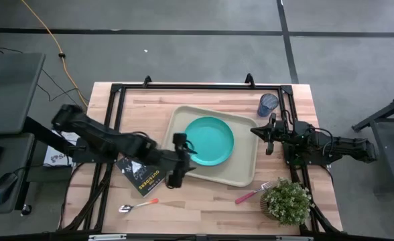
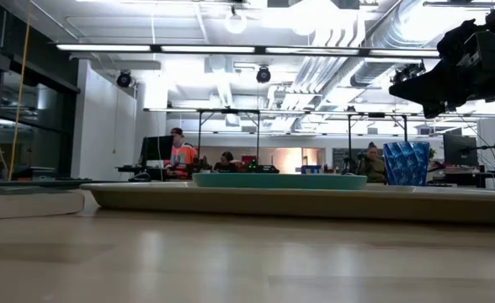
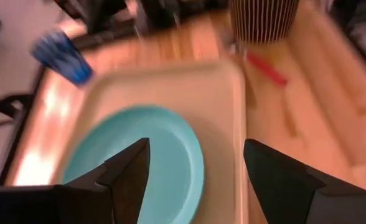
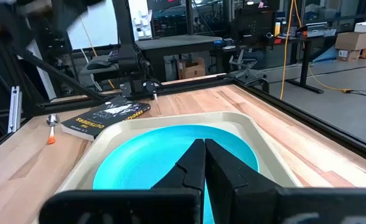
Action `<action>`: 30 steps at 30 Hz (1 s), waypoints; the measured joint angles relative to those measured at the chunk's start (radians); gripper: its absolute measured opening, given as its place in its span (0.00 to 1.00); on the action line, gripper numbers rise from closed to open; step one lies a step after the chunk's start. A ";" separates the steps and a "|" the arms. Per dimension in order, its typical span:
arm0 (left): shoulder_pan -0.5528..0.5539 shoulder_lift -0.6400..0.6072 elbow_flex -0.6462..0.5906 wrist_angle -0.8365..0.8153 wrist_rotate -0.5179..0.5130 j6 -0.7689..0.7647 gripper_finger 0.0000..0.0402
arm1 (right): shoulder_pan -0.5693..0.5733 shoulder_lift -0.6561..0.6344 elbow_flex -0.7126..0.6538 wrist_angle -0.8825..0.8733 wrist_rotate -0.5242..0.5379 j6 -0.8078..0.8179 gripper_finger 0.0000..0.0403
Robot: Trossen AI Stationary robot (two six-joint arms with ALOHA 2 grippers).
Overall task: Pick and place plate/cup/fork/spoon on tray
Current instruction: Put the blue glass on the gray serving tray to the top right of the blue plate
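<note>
Our left gripper (image 1: 191, 152) sits at the tray's near-left edge, at about eight o'clock from the plate (image 1: 209, 140), with its fingers partly open and nothing between them; the left wrist view shows the plate's rim and the tray wall in the gap. Our right gripper (image 1: 262, 134) waits just off the tray's right rim at three o'clock, fingers pressed together and empty.

The plate already lies flat inside the tray (image 1: 242, 169), so we judge that step done and the next pick is open to us. The cup (image 1: 268, 104) stands upright off the tray at one o'clock, close to the right arm. The fork (image 1: 252, 194) lies on the table at five o'clock, beside a potted plant (image 1: 287, 201). The spoon (image 1: 137, 205) lies at seven o'clock, below a dark book (image 1: 141, 175).

To do this well, we keep the left gripper clear of the tray rim while swinging toward the spoon, passing over the book. We then come straight down across the orange handle, not the bowl, and close squarely so it does not skid on the wood.
</note>
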 joint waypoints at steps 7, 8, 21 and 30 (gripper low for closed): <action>-0.049 -0.235 -0.113 0.121 -0.120 0.061 0.60 | 0.000 0.000 0.000 0.000 0.000 0.000 0.00; -0.050 -0.277 -0.161 0.163 -0.129 0.071 0.60 | 0.000 0.000 0.000 0.000 0.000 0.000 0.00; 0.192 -0.782 -0.787 0.513 0.059 -0.034 0.60 | 0.000 0.000 0.000 0.000 0.000 0.000 0.00; 0.245 -0.881 -0.973 0.752 0.088 -0.027 0.60 | 0.000 0.000 0.000 0.000 0.000 0.000 0.00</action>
